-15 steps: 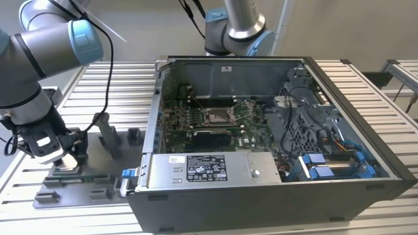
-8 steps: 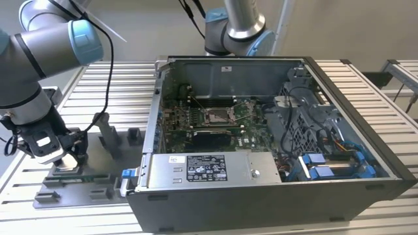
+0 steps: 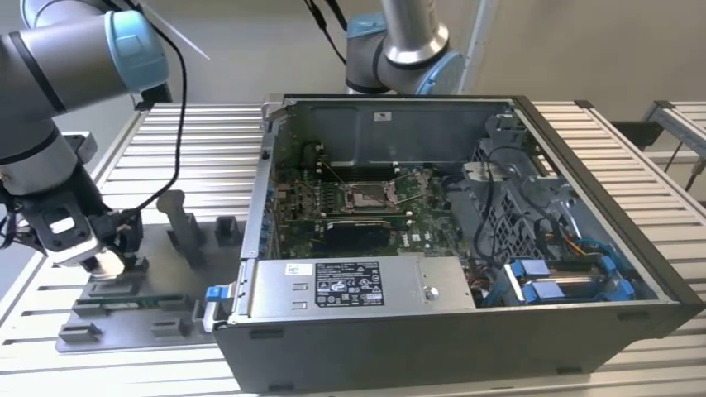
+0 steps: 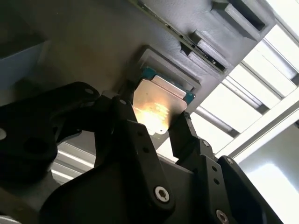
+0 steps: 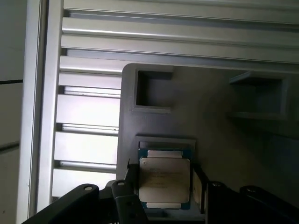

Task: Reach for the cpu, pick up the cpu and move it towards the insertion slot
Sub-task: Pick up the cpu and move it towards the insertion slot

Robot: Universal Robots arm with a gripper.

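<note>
At the exterior view's left, the cpu [image 5: 164,184] lies flat in the grey tray [image 5: 210,107]; the pincer [image 5: 165,173] is open, one finger on each side; the insertion slot [image 3: 369,196] is well apart.

Pale wall [image 3: 243,50] behind a slatted aluminium table [image 3: 629,149]

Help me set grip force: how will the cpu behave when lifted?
The cpu looks thin and flat with a metal top, so probably stiff and light. The glare on it hints at a smooth, maybe slippery surface. It seems seated in a recess of the fixture, so tilted lifting might snag.
</note>
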